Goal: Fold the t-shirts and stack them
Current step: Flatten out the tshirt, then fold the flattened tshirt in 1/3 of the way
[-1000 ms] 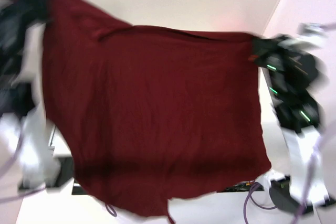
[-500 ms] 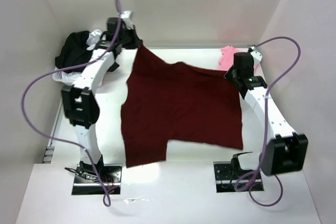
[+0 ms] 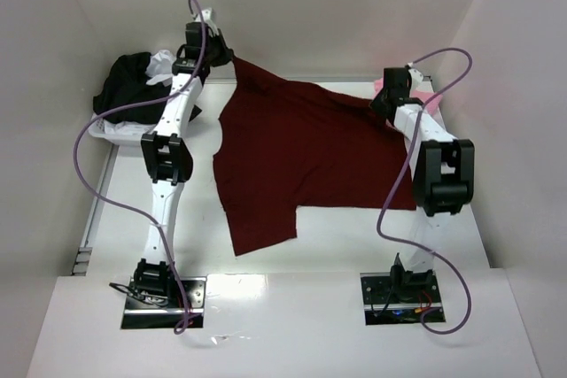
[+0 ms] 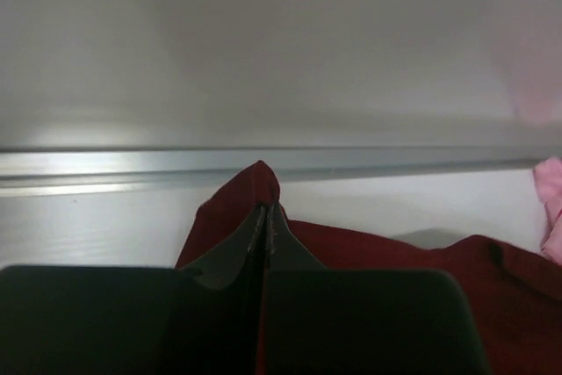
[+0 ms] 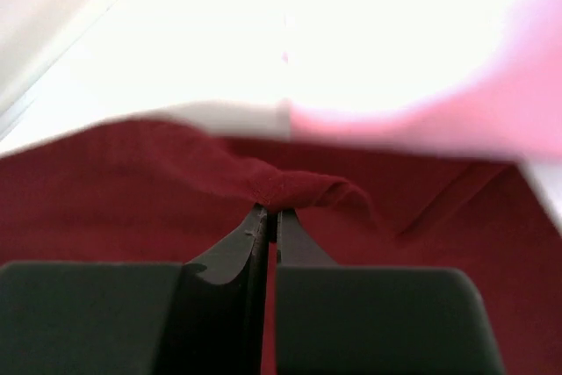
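Left gripper [image 4: 266, 213] pinches the maroon t-shirt [image 3: 310, 152] at its far-left corner, right gripper [image 5: 270, 215] pinches the far-right edge, pink t-shirt [image 5: 474, 111] just beyond

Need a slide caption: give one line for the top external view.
Left gripper and right gripper pinch the maroon t-shirt at its far corners, spread over the table.

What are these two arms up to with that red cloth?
They hold a dark maroon cloth t-shirt, apparently to fold it. The left gripper and the right gripper each pinch its far edge, and the shirt lies mostly spread on the white table. A light pink t-shirt sits beside it.
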